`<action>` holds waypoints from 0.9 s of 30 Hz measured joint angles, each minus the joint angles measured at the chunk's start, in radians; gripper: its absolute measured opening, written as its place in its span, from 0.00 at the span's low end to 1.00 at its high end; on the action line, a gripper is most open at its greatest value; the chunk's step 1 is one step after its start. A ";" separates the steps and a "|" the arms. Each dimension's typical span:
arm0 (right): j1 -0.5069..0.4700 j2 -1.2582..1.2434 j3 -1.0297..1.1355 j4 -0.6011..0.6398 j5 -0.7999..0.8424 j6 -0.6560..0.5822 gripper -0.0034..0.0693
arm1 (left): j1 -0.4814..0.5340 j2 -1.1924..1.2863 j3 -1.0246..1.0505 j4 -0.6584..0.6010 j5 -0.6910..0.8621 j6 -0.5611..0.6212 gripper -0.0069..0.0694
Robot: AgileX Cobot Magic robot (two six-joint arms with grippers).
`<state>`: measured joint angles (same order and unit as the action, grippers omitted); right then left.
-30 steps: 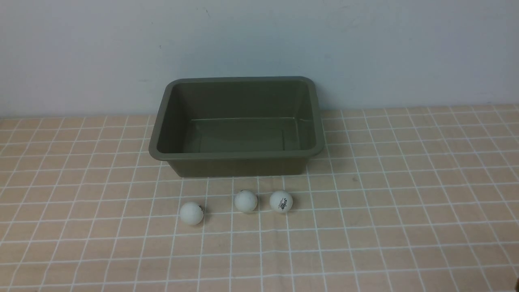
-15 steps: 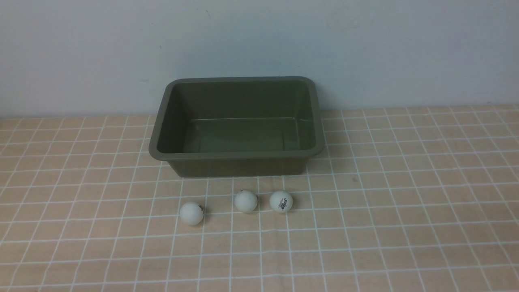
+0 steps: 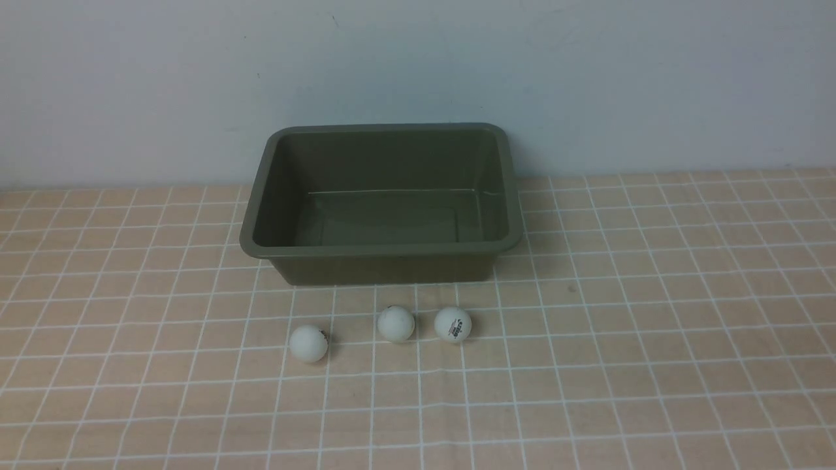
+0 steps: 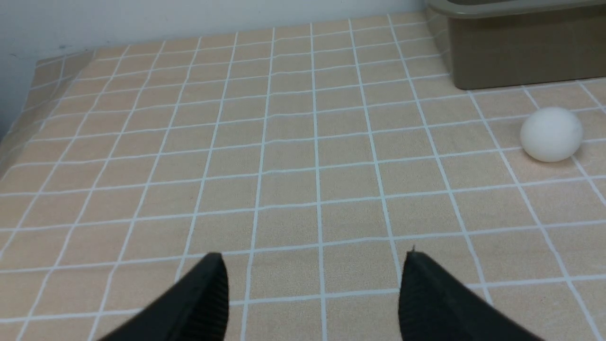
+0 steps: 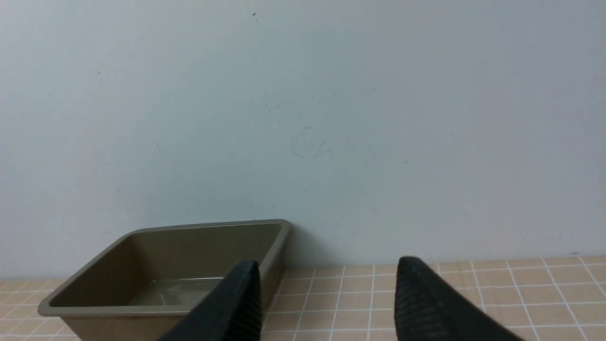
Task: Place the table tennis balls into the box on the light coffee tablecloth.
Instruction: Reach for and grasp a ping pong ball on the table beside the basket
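Observation:
The olive-green box (image 3: 379,249) stands empty at the back middle of the light coffee tablecloth (image 3: 653,326). Three white table tennis balls lie in front of it: one to the left (image 3: 308,343), one in the middle (image 3: 396,324), and one with dark lettering (image 3: 452,324). Neither gripper shows in the front view. In the left wrist view my left gripper (image 4: 312,255) is open low over bare cloth, well short of a ball (image 4: 551,134) and the box corner (image 4: 521,57). My right gripper (image 5: 329,261) is open and empty, facing the wall beside the box (image 5: 189,251).
A pale blue-grey wall (image 3: 418,65) rises right behind the box. The cloth's left edge drops off by the wall corner (image 4: 28,118). Bare checked cloth lies to both sides of the box and in front of the balls.

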<state>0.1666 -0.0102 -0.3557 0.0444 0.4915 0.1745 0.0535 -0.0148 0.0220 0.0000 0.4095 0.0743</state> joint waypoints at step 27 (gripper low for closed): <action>0.000 0.000 0.000 0.139 0.216 -0.351 0.54 | 0.000 0.245 -0.354 -0.511 0.155 0.136 0.62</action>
<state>0.1666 -0.0102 -0.3557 0.1839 0.7079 -0.1769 0.0535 0.2305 -0.3317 -0.5109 0.5646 0.2104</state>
